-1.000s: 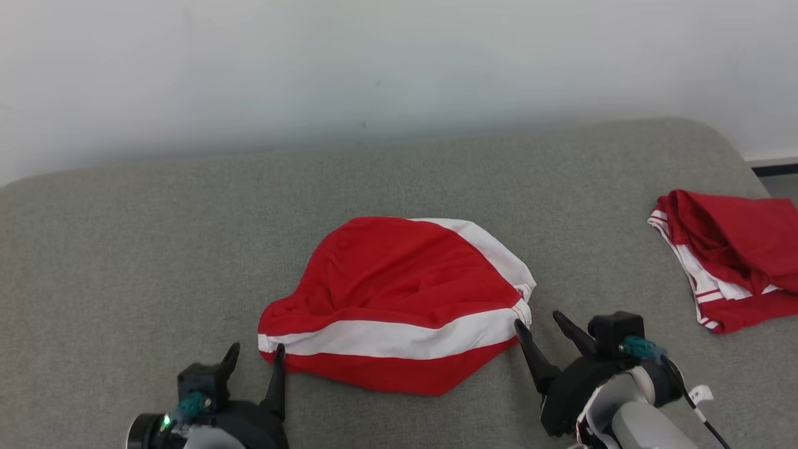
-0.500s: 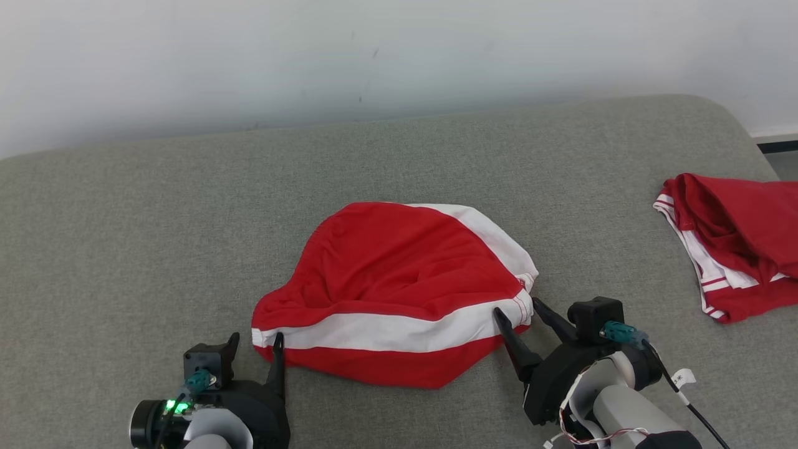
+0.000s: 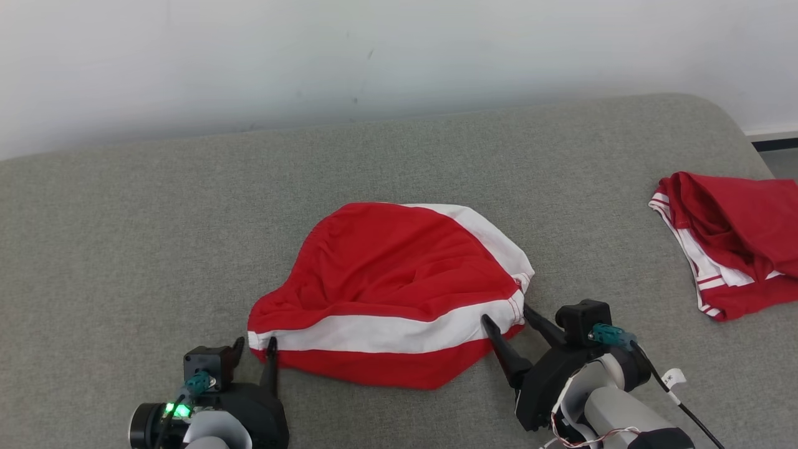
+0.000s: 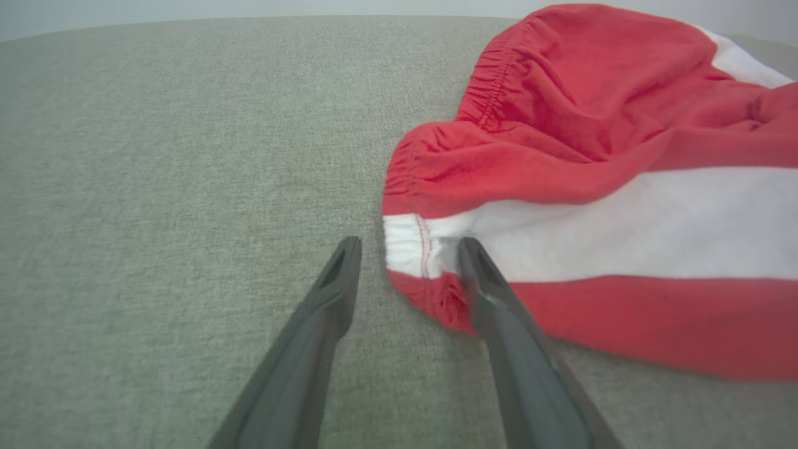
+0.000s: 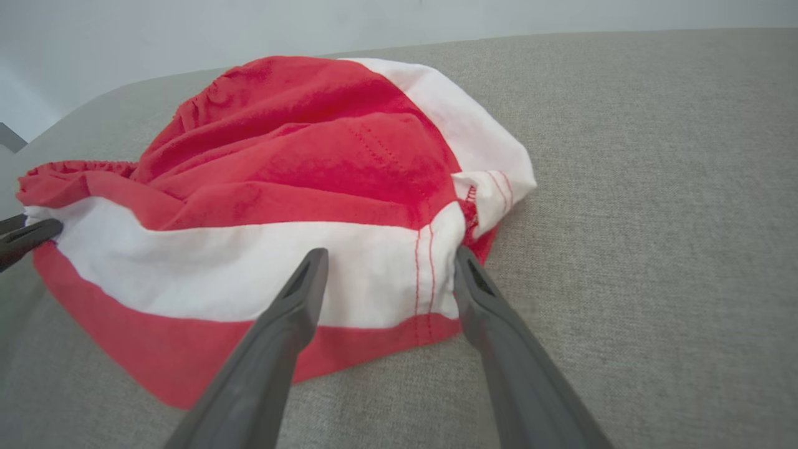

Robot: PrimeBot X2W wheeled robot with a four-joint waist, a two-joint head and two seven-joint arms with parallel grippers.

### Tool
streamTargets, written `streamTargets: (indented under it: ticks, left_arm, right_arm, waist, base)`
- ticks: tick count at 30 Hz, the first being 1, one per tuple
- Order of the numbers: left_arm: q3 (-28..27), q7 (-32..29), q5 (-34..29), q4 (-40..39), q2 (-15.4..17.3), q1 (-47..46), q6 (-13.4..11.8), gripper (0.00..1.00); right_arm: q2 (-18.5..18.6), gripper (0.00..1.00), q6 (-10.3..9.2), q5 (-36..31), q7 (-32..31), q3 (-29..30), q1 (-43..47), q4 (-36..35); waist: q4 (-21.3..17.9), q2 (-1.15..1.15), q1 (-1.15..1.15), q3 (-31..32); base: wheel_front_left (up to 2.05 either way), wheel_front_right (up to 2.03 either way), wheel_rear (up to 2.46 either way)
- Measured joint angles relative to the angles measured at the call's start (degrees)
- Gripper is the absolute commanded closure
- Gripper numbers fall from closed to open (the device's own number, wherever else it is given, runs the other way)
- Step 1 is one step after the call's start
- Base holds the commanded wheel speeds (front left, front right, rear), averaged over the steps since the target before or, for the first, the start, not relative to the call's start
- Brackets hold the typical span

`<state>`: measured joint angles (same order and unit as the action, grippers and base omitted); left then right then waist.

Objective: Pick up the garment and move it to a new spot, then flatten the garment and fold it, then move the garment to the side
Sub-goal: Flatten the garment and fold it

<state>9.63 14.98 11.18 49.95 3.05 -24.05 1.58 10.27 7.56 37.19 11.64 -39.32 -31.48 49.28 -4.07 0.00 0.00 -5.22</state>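
The red garment (image 3: 386,280) with a white band lies crumpled in the middle of the grey cushion (image 3: 156,237). My left gripper (image 3: 255,344) is open at the garment's near left corner. In the left wrist view, the white band's end on the garment (image 4: 592,125) sits between the spread fingers of the left gripper (image 4: 409,244). My right gripper (image 3: 506,313) is open at the near right corner. In the right wrist view, the right gripper (image 5: 391,252) straddles the stitched hem of the garment (image 5: 299,156), with one finger over the cloth and the other beside its edge.
A second red and white garment (image 3: 735,243) lies bunched at the cushion's right edge. A pale wall (image 3: 374,56) runs behind the cushion. Bare grey cushion stretches to the left and behind the garment. The left gripper's fingertips (image 5: 25,237) show at the right wrist view's left edge.
The head camera tilted a little. The right gripper slid forward and left until its fingers straddle the garment's right corner. The left gripper crept closer to the left corner.
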Motion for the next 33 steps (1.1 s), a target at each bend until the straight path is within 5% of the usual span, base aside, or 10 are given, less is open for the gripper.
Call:
streamTargets:
  ticks: [2,3,4,5,19,23,29,33]
  left_arm:
    - [-0.04,0.02,0.04,0.36,-0.01,0.01,0.01,0.60]
    - [-0.07,0.08,0.15,0.54,-0.01,0.01,0.02,0.83]
    - [-0.07,0.08,0.15,0.54,-0.01,0.01,0.02,1.00]
    - [-0.04,0.09,0.42,0.73,-0.03,0.00,0.08,1.00]
    - [-1.18,0.09,4.12,-6.20,-0.13,-0.73,2.42,1.00]
    - [-1.32,0.09,10.18,-9.76,-0.13,-1.97,4.05,1.00]
    - [0.26,-4.11,20.26,-10.83,-0.19,-12.60,4.82,1.00]
    - [0.69,-9.21,19.89,-11.01,-0.08,-23.79,3.36,1.00]
  right_arm:
    - [-0.04,0.00,0.00,0.90,0.09,-1.04,-0.03,0.09]
    - [-0.05,0.31,0.00,1.33,0.27,-1.48,-0.05,0.14]
    - [-0.05,0.82,0.00,1.33,0.27,-1.48,-0.05,0.14]
    - [-0.02,1.00,0.00,1.64,0.33,-2.02,-0.15,0.14]
    - [2.04,1.00,0.00,7.75,2.75,-4.81,-3.28,-6.58]
    - [3.59,1.00,0.00,10.73,3.00,-3.41,-4.90,-10.54]
    - [6.89,1.00,0.00,14.91,0.00,-1.59,-12.58,-14.95]
    - [7.62,1.00,-0.01,18.25,-2.68,1.68,-22.99,-15.04]
  waist:
    - [-0.09,0.00,0.00,-0.05]
    - [-0.15,0.00,0.00,-0.07]
    - [-0.15,0.00,0.00,-0.07]
    - [-0.20,0.00,0.00,-0.12]
    - [-0.36,0.00,0.00,0.92]
    - [-0.17,0.00,-0.01,1.06]
    - [-0.26,0.00,-0.01,-1.21]
    - [-0.63,0.00,0.00,-4.46]
  base:
    - [0.00,0.00,0.00]
    - [0.00,0.00,0.00]
    - [0.00,0.00,0.00]
    - [0.00,0.00,0.00]
    - [0.00,0.00,0.00]
    - [0.00,0.00,0.00]
    - [0.00,0.00,0.00]
    - [0.00,0.00,0.00]
